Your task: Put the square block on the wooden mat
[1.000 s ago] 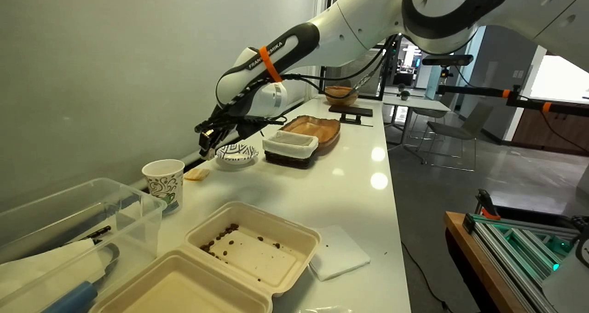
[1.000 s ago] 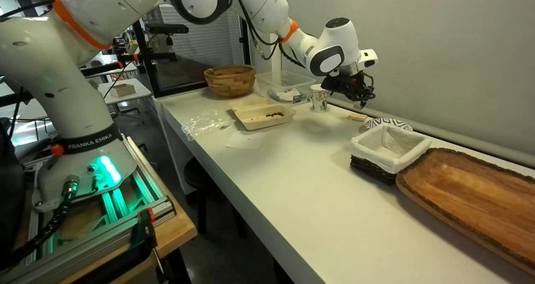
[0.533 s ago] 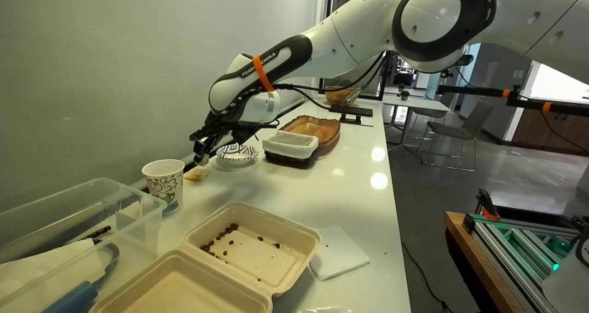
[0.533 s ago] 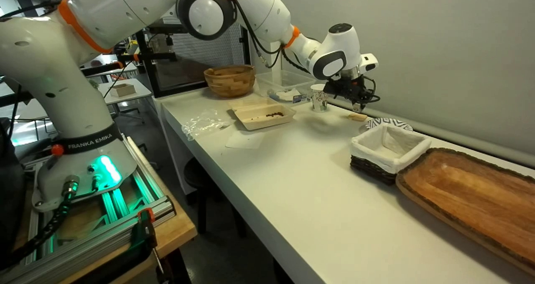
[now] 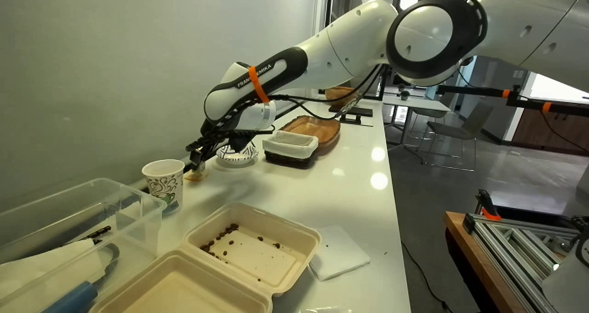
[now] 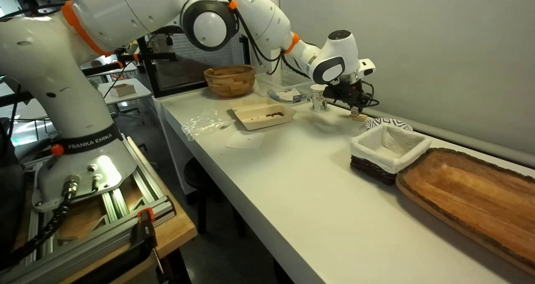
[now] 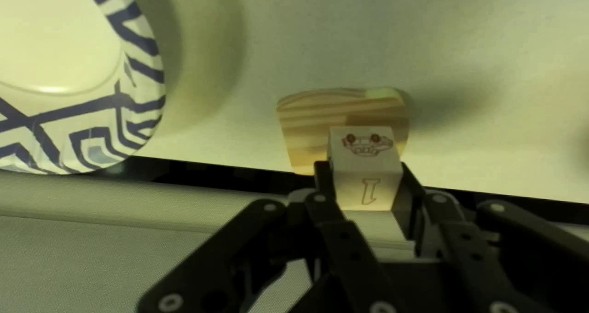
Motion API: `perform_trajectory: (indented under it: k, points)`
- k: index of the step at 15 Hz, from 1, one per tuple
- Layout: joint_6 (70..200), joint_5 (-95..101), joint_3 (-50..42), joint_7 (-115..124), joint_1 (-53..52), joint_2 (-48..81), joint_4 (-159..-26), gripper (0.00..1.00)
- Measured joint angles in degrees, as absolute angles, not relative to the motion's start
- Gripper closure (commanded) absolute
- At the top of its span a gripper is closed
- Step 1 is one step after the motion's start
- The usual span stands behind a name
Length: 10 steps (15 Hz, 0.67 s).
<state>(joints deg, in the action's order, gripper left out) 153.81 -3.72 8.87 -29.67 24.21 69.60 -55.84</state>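
Observation:
The square block (image 7: 366, 147) is a small pale cube with a red car drawing on one face and a "1" on another. My gripper (image 7: 364, 177) is shut on it, with one finger against each side. The wooden mat (image 7: 306, 124) is a small striped piece of wood lying on the table by the wall. It shows in both exterior views (image 5: 191, 177) (image 6: 362, 118). The gripper (image 6: 354, 109) points down and holds the block over the mat. I cannot tell whether the block touches the mat. The block hides part of the mat in the wrist view.
A paper cup (image 5: 164, 184) stands on one side of the mat, a patterned bowl (image 7: 138, 106) on the other. Beyond the bowl are a lined basket (image 6: 372, 158) and a wooden tray (image 6: 480, 192). A takeout box (image 5: 257, 253) and clear bin (image 5: 152, 207) stand nearer. The wall runs behind.
My gripper has moved down with the block in it, from well above the mat to close over it. The wooden mat and the other things have not moved.

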Motion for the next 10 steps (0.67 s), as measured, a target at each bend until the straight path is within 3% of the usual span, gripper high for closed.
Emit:
perform_trajectory:
  k: [2,3,4,5,10]
  points:
    - [153.04,-3.55,8.73,-29.72,24.2,70.17,-54.92,0.91]
    - [152.45,-3.52,8.6,-29.72,24.18,70.4,-54.44,0.77]
    - [151.96,-3.49,8.49,-29.72,24.18,70.59,-54.04,0.41]
    - [151.23,-3.47,8.34,-29.72,24.15,70.73,-53.67,0.4]
    - [150.15,-3.18,7.93,-30.47,23.59,71.1,-51.45,0.04]
